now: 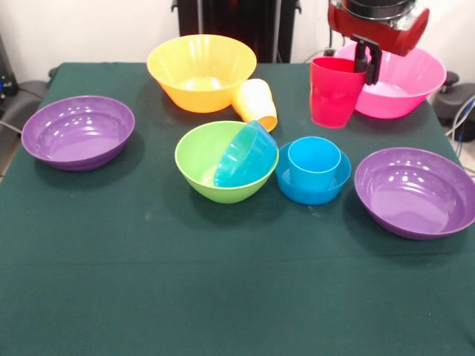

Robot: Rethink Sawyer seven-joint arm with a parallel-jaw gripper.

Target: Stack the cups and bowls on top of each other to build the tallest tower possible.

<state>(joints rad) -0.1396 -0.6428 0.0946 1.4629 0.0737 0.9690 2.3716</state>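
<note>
Front view: your hand (pixel 367 65) grips the rim of the red ridged plastic cup (pixel 335 92), lifted at 1 o'clock. Centre it over the blue plastic cup (pixel 314 163) in the small blue bowl (pixel 288 184), lower straight.

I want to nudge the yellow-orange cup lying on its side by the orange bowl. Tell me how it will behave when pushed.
The yellow-orange cup lies tipped with its rim toward the camera, so it will probably roll, likely curving since it tapers. It seems to lean on the orange-yellow bowl, which may block it that way. It looks like thin glossy plastic: probably light and slippery.
</note>
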